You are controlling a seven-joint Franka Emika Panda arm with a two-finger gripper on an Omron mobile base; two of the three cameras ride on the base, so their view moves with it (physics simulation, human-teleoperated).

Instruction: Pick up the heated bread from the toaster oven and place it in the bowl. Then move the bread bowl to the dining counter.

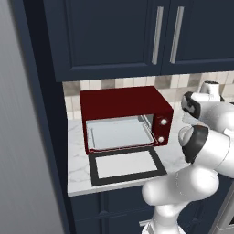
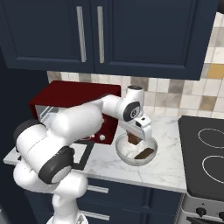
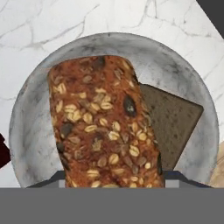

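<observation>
The tool is hanging over the bowl and pinching the heated bread, a seeded orange-brown slab, which is dangling inside the bowl's rim above a darker flat brown piece lying in it. The bowl is sitting on the marble counter between the open toaster oven, whose tray is lying bare, and the counter's stove-side edge. Judging from this, a careless release could be tipping the long bread against the rim and out; a low hand could be nudging the bowl
</observation>
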